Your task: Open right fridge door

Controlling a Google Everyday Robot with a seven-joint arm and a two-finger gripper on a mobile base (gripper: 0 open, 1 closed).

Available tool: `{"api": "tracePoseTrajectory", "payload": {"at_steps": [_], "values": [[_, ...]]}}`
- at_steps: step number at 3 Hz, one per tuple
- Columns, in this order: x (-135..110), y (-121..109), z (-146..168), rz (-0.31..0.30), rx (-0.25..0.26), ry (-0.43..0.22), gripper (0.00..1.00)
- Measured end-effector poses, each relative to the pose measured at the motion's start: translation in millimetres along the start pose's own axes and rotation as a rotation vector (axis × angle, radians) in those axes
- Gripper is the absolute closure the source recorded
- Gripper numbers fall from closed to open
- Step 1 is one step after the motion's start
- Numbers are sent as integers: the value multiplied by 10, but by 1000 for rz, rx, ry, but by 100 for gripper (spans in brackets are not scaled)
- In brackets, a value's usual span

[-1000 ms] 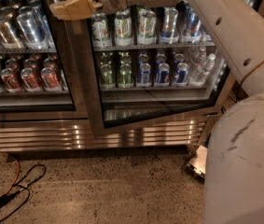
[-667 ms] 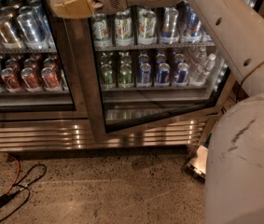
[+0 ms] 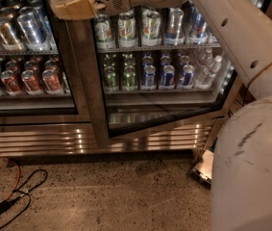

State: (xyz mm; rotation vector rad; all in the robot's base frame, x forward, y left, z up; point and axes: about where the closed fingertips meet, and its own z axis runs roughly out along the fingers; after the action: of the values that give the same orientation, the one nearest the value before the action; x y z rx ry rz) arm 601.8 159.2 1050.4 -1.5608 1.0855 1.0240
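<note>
The right fridge door (image 3: 91,85) is a glass pane in a dark frame. It stands ajar, its left edge swung out toward me and its bottom rail (image 3: 164,125) slanting up to the right. Behind it are shelves of green, blue and silver cans and some bottles. My gripper (image 3: 72,6), tan-coloured on a white arm (image 3: 222,18), is at the top of the view. It sits at the door's left edge by the centre post. Its hold on the door is hidden from me.
The left glass door (image 3: 30,57) is closed over red and silver cans. A steel grille (image 3: 39,141) runs along the cooler's base. Red and black cables (image 3: 10,198) lie on the speckled floor at left. A small metal object (image 3: 203,170) lies by my white body (image 3: 251,172).
The right door's free edge has swung slightly further out, its bottom rail sitting a little lower. The gripper has barely shifted.
</note>
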Motion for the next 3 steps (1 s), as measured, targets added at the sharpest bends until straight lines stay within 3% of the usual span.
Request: {"api": "tracePoseTrajectory", "payload": {"at_steps": [2,3], "values": [[-41,121,-61,-14,-9,-16,13],[-33,137,-94,-14,-9,-16,17]]}}
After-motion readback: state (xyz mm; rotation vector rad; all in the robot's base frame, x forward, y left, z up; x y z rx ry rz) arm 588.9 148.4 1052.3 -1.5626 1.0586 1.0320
